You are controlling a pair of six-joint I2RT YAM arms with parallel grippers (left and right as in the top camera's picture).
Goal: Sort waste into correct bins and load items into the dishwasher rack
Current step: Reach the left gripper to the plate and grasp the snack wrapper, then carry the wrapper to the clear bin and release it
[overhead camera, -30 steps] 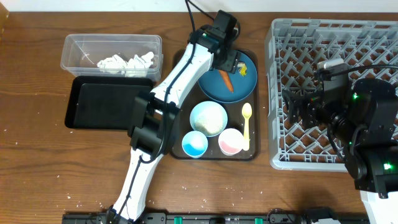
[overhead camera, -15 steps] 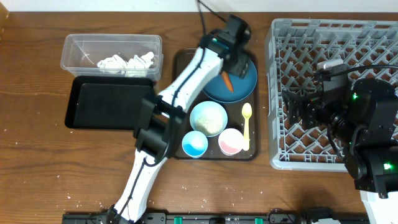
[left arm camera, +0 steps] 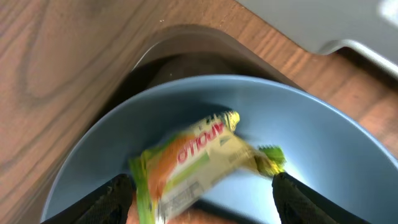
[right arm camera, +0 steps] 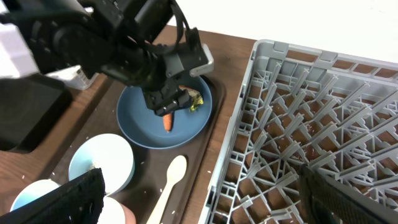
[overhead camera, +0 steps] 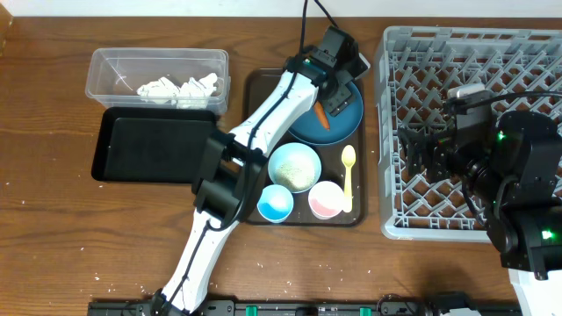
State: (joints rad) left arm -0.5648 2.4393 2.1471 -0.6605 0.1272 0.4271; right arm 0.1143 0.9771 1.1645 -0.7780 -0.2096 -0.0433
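Note:
My left gripper [overhead camera: 341, 83] is open low over the far right part of the dark-blue plate [overhead camera: 303, 127]. In the left wrist view the green-yellow wrapper [left arm camera: 205, 162] lies on the plate [left arm camera: 323, 137] between my spread fingers [left arm camera: 208, 202]. The orange carrot [overhead camera: 321, 115] lies on the plate beside it. The right wrist view shows the wrapper [right arm camera: 194, 98] and the carrot [right arm camera: 166, 121] under the left gripper. My right gripper [overhead camera: 421, 149] is open and empty above the left side of the grey dishwasher rack [overhead camera: 474, 53].
The brown serving tray [overhead camera: 255, 88] also holds a pale blue bowl [overhead camera: 293, 167], a blue cup [overhead camera: 275, 204], a pink cup [overhead camera: 326, 199] and a yellow spoon [overhead camera: 349, 175]. The clear tub [overhead camera: 110, 61] holds white napkins [overhead camera: 176, 88]. The black tray [overhead camera: 154, 145] lies in front of it.
My left gripper has moved to the right across the plate and now sits over the wrapper. The right arm has not moved.

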